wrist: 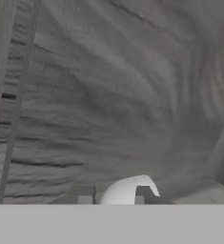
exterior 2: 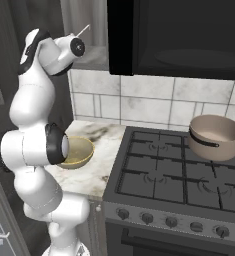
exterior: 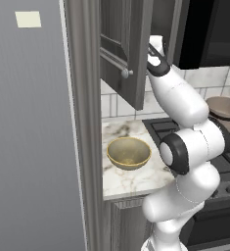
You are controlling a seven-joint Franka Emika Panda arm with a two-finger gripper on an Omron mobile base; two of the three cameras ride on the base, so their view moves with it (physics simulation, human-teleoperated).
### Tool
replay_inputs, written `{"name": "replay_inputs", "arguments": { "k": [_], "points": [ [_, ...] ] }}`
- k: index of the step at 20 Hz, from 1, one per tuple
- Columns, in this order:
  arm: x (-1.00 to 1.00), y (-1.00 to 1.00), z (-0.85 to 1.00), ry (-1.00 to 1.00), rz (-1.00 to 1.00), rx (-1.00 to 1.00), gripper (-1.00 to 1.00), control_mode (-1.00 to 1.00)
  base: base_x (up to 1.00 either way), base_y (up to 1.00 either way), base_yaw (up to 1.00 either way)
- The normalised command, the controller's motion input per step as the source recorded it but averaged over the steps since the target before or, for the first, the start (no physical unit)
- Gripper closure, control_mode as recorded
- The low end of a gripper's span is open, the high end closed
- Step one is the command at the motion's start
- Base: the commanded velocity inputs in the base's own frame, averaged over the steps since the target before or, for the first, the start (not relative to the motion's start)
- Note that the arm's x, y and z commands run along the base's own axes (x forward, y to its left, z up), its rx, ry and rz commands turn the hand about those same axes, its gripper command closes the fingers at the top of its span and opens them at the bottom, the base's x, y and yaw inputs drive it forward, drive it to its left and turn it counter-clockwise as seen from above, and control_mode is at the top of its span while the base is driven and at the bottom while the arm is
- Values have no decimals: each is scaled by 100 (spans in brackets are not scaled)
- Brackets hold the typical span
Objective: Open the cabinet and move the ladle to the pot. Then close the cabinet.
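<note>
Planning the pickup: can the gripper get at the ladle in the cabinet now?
Probably yes: the cabinet door stands open, and the gripper is inside with the pale ladle between its jaws.

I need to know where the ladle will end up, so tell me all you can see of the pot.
The pot is round, taupe-brown, with a dark handle on its near side. It looks empty and stands upright on a back burner of the stove, right of the yellow bowl. Nothing else touches it.
</note>
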Motion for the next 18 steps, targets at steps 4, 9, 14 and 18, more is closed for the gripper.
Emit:
{"name": "replay_inputs", "arguments": {
  "k": [4, 9, 14, 18],
  "points": [
    [-17, -5, 11, 0, -7, 1, 100, -100, 0, 0, 0],
    [-46, -10, 20, 0, -10, 2, 100, -100, 0, 0, 0],
    [-87, -28, 16, 0, -13, 4, 100, -100, 0, 0, 0],
    [-99, -47, 6, 0, -15, 3, 100, -100, 0, 0, 0]
  ]
}}
